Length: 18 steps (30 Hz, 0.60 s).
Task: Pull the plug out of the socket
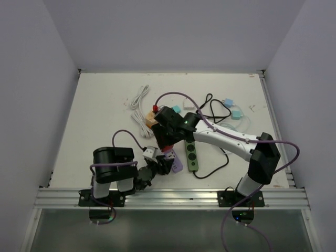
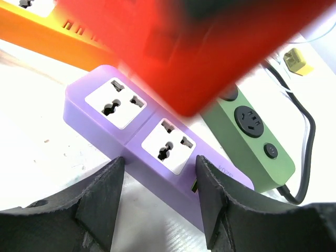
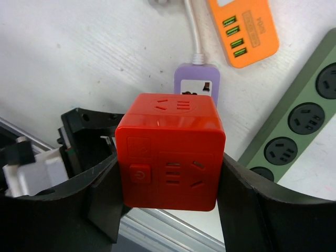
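Note:
A red cube plug (image 3: 170,152) with sockets and a power button sits between the fingers of my right gripper (image 3: 170,202), which is shut on it. It hangs above the purple power strip (image 3: 196,84), clear of its sockets. In the left wrist view the cube (image 2: 199,47) is a red blur over the purple strip (image 2: 131,131), whose two white sockets are empty. My left gripper (image 2: 160,178) is open at the strip's left long side. In the top view both grippers meet at the strip (image 1: 176,160); the right gripper (image 1: 165,139) hides most of the cube.
A green power strip (image 1: 192,155) lies just right of the purple one, with its black cable (image 1: 218,113) looping behind. An orange USB strip (image 3: 244,31) lies beyond. White cables (image 1: 139,102) and teal adaptors (image 1: 228,102) are farther back. The table's metal front rail (image 1: 173,197) is close.

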Available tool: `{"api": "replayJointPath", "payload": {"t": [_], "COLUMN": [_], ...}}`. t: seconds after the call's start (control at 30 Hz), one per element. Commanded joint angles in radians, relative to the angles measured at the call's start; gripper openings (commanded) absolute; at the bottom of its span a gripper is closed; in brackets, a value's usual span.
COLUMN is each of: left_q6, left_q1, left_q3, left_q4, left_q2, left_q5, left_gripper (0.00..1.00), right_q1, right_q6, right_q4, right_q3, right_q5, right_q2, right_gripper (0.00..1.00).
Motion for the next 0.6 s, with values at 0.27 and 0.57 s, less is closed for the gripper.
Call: {"api": "replayJointPath", "payload": {"t": [0.27, 0.57], "left_q6": [0.180, 0.337], "left_q1": [0.003, 0.049], "left_q3": [-0.046, 0.070], "left_q4": [-0.251, -0.613], "left_q2": [-0.109, -0.474], "left_q5": [0.048, 0.088], "left_gripper": [0.63, 0.71], "right_q1": [-0.265, -0.479], "right_q6": [-0.057, -0.090], "right_q4": [0.024, 0.066], "right_q3": [-0.039, -0.157], "right_q5": [-0.063, -0.147], "right_q2": [-0.211, -0.298], "right_gripper": [0.00, 0.00]}}
